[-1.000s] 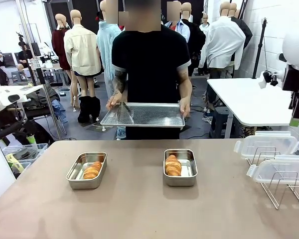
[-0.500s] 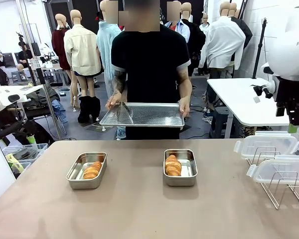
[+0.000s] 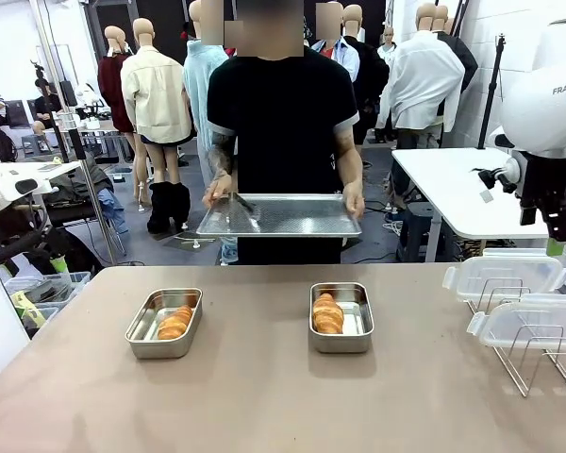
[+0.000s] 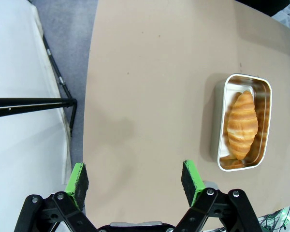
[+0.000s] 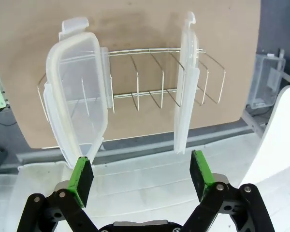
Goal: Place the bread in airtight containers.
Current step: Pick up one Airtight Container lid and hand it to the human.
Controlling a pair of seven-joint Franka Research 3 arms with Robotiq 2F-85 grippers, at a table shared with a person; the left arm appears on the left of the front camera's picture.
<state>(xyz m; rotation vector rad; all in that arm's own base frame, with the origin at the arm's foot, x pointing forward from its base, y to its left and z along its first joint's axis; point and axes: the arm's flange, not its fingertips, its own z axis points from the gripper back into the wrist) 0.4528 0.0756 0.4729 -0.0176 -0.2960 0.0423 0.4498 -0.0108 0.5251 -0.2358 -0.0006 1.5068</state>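
The left gripper [image 4: 134,180] hangs high over the left side of the worktop [image 3: 264,406]. It is spread wide and holds nothing, and there is bare surface between its pads.

The left container [image 3: 149,351] sits where it was a second ago, uncovered, with the left roll [image 3: 174,323] lying inside it lengthwise. Across the worktop the person holds the perforated tray [image 3: 283,217] in both hands. It has drifted a little to the right over the last second and carries no bread.

The right container [image 3: 341,343] has not moved either. It holds the right roll [image 3: 327,313] toward its left side and is also uncovered.

The main change is on the right. The right arm [image 3: 557,94], which was at the edge of the picture a second ago, has only turned a little and still stands there, over the wire rack [image 5: 150,77]. Two clear lids [image 5: 79,96] lean in that rack.

In the wrist view the right gripper [image 5: 141,174] is fully spread and empty. It looks straight down at the rack and touches neither lid.

Both rolls already lie in their containers, so the bread itself seems dealt with. What looks left is the sealing, and the right arm appears to be lining up to take a lid. The lids stand on edge and are thin and slippery, so the gripper would have to close on a rim squarely.
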